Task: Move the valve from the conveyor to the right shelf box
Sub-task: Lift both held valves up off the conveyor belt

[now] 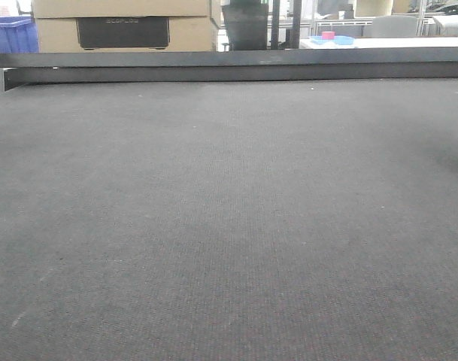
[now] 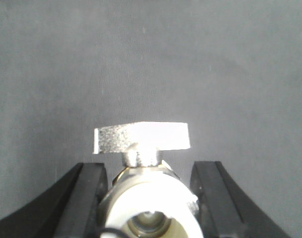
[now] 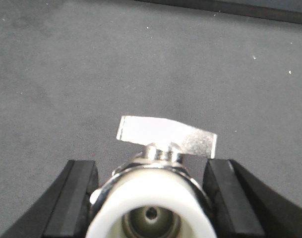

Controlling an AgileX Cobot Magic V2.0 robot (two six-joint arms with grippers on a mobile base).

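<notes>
My left gripper [image 2: 151,169] pinches a small silvery metal valve [image 2: 150,203], my right gripper [image 3: 151,167] pinches a second silvery valve [image 3: 151,198]. Rigid, probably dense, slick metal, so I clamp the body sides, not the caps.

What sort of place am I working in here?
Probably a factory or warehouse floor: a wide grey conveyor belt with a black rail, cardboard boxes and a blue crate behind.

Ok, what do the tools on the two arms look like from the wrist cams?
Both look alike. The left tool has two matte black fingers, wedge-shaped with flat inner faces. The right tool has the same black, wedge-shaped fingers. No cables or markings show, and the front view shows neither arm.
</notes>
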